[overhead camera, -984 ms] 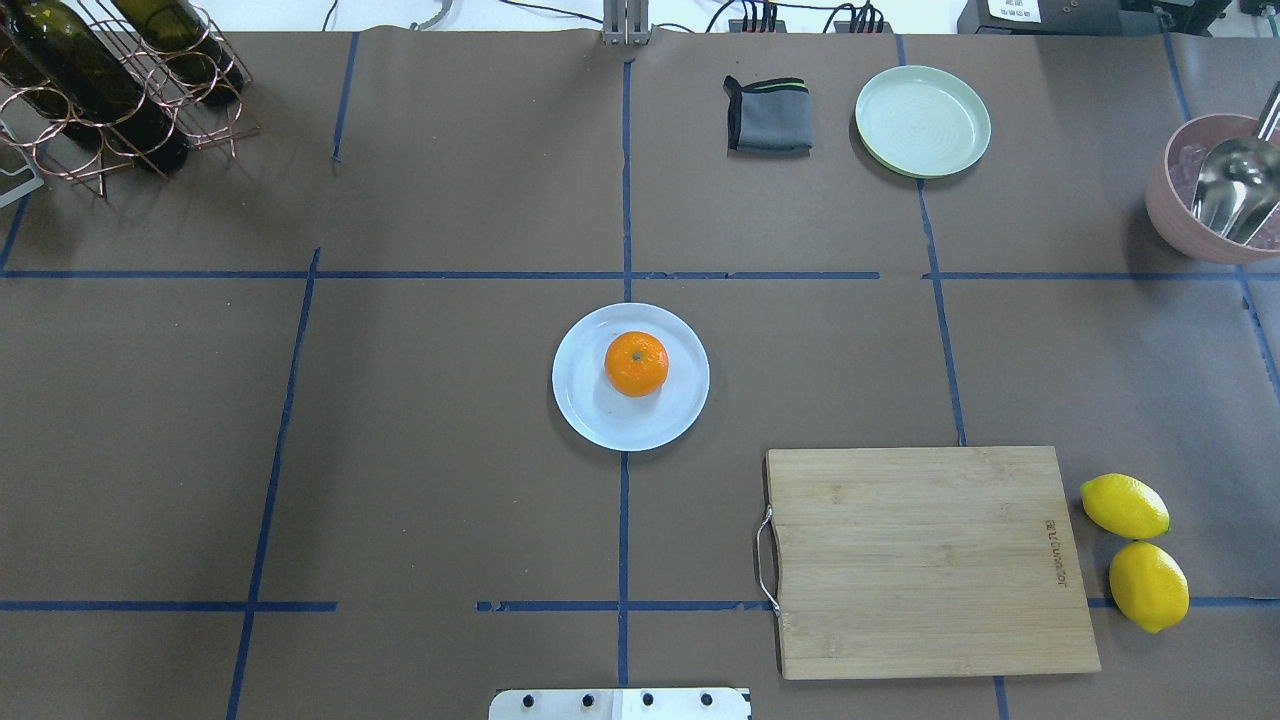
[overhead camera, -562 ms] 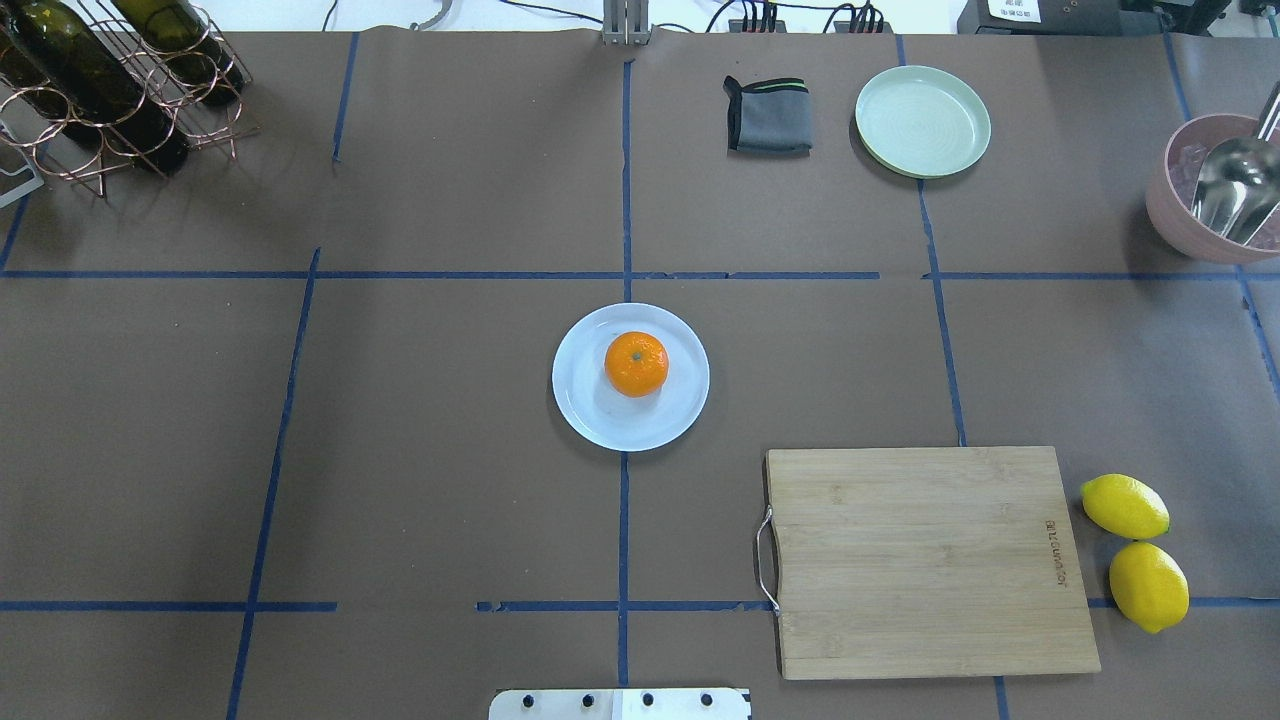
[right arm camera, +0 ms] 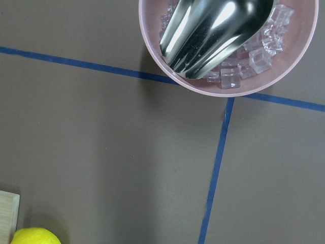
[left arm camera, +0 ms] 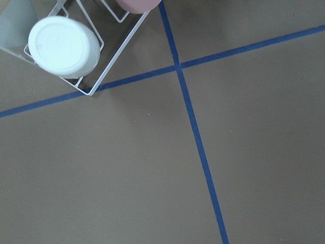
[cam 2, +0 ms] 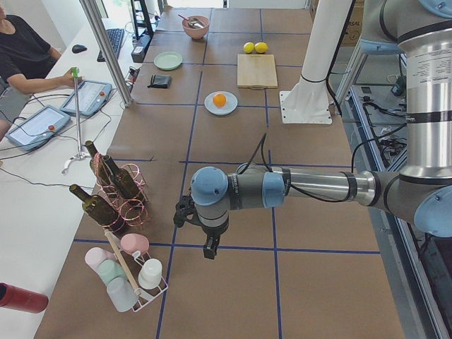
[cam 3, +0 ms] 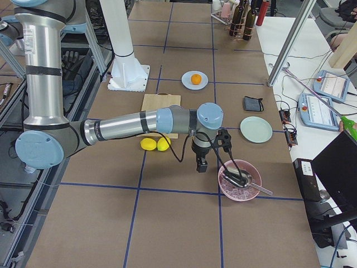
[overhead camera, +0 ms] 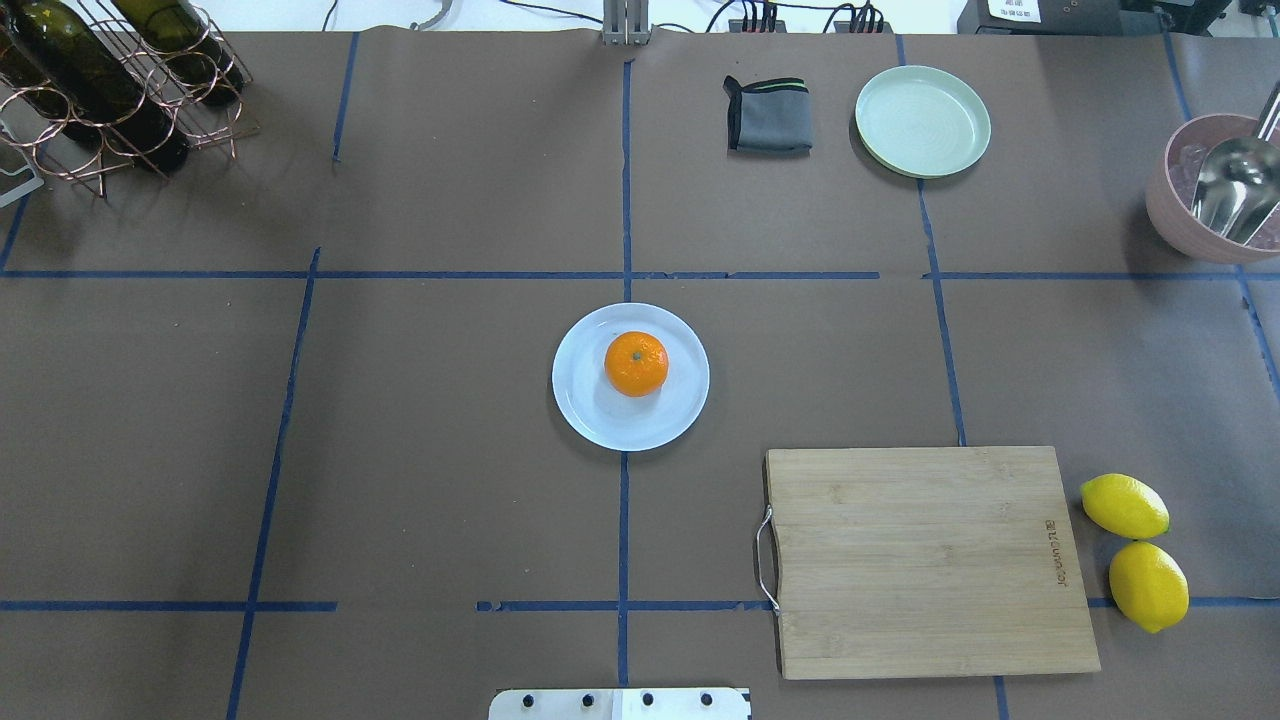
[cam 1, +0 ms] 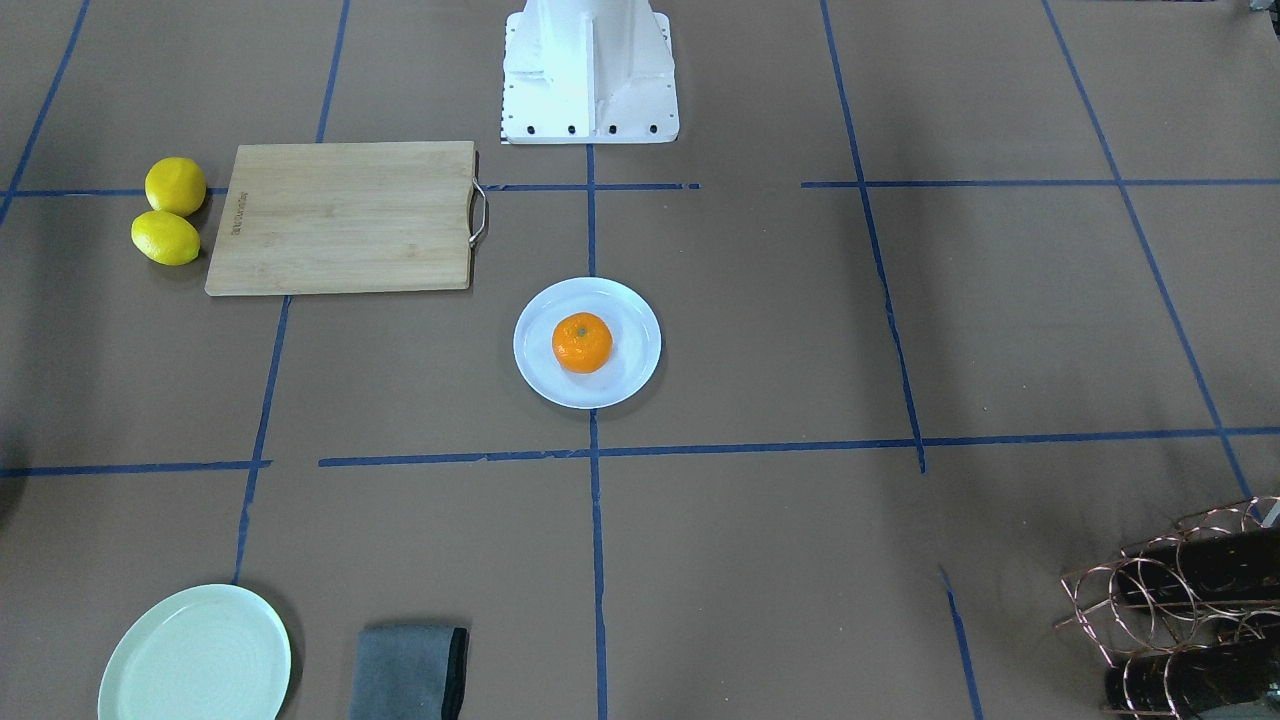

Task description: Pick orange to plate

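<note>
while the overhead view shows the orange sitting on the plate at the middle of the table, the side views alone catch the left gripper and right gripper, hanging over opposite table ends; whether either pincer is spread or pressed together cannot be told.

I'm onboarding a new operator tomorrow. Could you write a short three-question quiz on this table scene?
1. True or false: the small round bright-orange fruit sits on the round pale bluish-white plate.
2. What lies beside the rectangular bamboo cutting board? A) two yellow lemons B) a red apple C) a knife
3. Fill in: the pink bowl holds a shiny metal ____.
Key: 1 true; 2 A; 3 scoop.
</note>
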`<state>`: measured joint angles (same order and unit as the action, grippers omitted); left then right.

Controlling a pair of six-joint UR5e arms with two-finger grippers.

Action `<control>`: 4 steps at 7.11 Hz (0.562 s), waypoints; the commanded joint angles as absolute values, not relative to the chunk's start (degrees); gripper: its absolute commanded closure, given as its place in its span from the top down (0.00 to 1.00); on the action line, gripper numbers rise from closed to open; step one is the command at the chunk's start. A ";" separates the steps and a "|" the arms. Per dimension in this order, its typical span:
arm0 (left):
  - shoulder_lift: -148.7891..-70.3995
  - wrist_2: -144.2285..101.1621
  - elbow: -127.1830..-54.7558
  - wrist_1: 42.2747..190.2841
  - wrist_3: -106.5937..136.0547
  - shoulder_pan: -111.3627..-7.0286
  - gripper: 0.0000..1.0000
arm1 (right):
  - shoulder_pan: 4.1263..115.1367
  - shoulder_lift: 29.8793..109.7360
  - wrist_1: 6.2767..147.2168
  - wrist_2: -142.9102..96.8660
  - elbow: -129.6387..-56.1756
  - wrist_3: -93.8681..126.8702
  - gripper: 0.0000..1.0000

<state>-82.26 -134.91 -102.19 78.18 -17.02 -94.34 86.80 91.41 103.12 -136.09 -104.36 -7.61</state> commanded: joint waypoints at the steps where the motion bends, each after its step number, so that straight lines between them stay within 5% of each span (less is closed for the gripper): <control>1: -82.27 -134.57 -103.53 76.27 -9.08 -94.04 1.00 | 86.75 92.89 102.75 -136.14 -104.50 -7.30 1.00; 4: -81.56 -135.17 -99.76 84.19 -8.62 -93.61 1.00 | 86.75 93.34 102.74 -137.19 -104.59 -7.38 1.00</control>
